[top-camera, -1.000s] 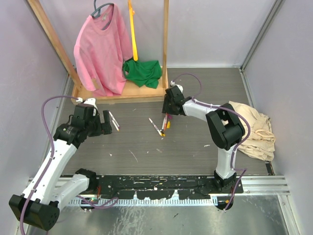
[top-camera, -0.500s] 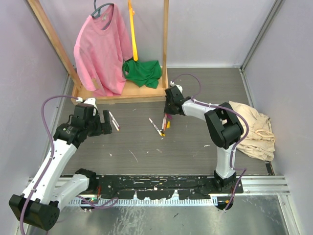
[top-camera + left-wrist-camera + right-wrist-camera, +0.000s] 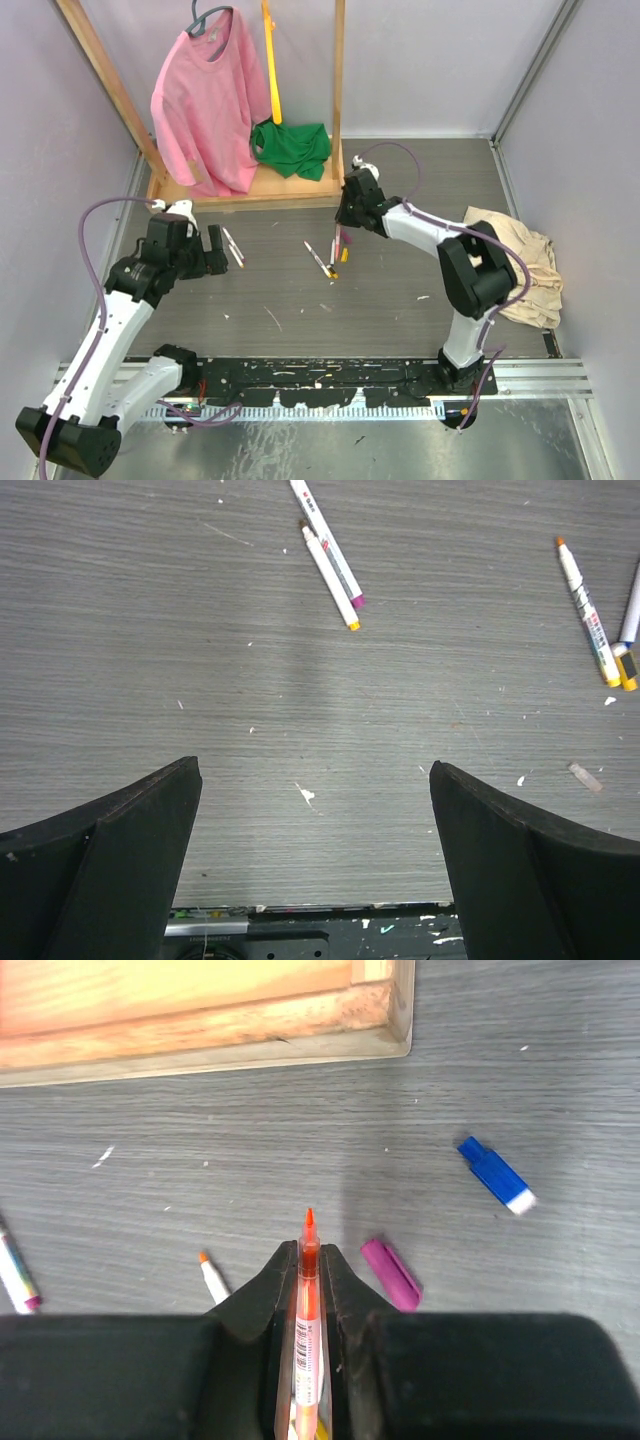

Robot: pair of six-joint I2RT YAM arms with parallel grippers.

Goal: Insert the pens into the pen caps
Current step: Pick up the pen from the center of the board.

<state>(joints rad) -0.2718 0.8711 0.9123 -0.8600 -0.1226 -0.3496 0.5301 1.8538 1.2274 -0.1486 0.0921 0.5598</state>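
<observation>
Pens, thin white plastic marker barrels with coloured ends [image 3: 330,578], lying loose and flat on the grey wood-grain tabletop [image 3: 150,660]. Scattered in small groups, with gaps between, so easy to pick up singly.

At the far side, a pale wooden clothes frame with a flat plank base [image 3: 250,188], carrying a hanging pink knit top [image 3: 205,100] and a crumpled green cloth [image 3: 291,148]. Off to the right, a rumpled beige cloth [image 3: 520,262]. None of it part of the job, judging by the task.

Left gripper [image 3: 315,770]: matte black, with blunt wedge fingers [image 3: 120,860] spread fully wide and holding nothing. Hovering over bare table with two pens lying beyond, presumably free to take a cap.

Right gripper [image 3: 308,1252]: black fingers pinched narrow on one orange-tipped white pen [image 3: 309,1235]. Barrel lined up along the gripper's own axis, pointed tip poking out forward, probably held so for steering nose-first into a cap. Close to the frame's base in the overhead view. Clear of the table.

Smallest, the caps, all flat on their sides and none touched:
- Magenta plastic cap [image 3: 390,1273], a short smooth tube just right of the held tip.
- Blue plastic cap with a white end [image 3: 497,1174], farther right.
- Yellow plastic cap, beside the loose pens.

No orange cap to be seen in these views, so no matching partner for the held pen yet.
</observation>
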